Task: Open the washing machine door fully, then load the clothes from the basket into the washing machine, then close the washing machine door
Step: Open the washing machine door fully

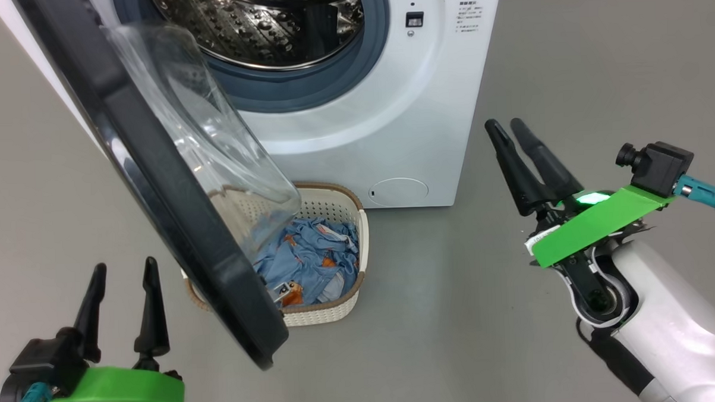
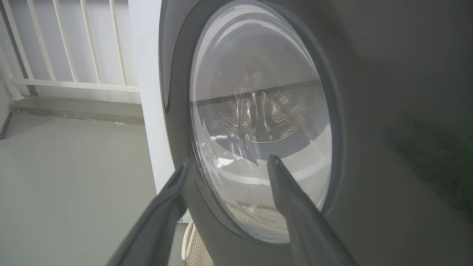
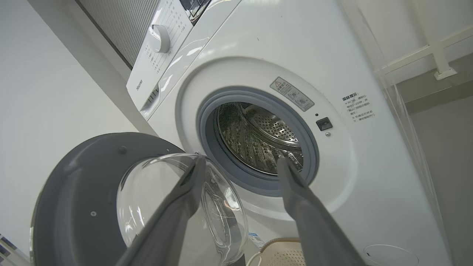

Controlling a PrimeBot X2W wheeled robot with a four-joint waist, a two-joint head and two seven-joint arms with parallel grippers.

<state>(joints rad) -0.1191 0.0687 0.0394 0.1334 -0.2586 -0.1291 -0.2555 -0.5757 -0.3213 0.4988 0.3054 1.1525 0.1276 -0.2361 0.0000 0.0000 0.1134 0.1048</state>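
The white washing machine [image 1: 390, 104] stands ahead with its steel drum [image 3: 258, 136] exposed. Its black door [image 1: 155, 190] hangs swung out to the left, glass bowl [image 1: 212, 140] bulging over the basket. The cream basket [image 1: 334, 208] sits on the floor in front of the machine, holding light blue clothes [image 1: 312, 256] with orange figures. My left gripper [image 1: 125, 274] is open at the lower left, outside the door, facing its window [image 2: 258, 122]. To the right of the machine my right gripper [image 1: 506, 124] is open and empty, and its own camera looks into the drum.
Grey floor [image 1: 456, 310] surrounds the machine and basket, with free room on the right. A white railing [image 2: 74, 44] and a low concrete step [image 2: 74, 111] lie behind the machine. The machine's round flap [image 1: 399, 192] sits low on its front.
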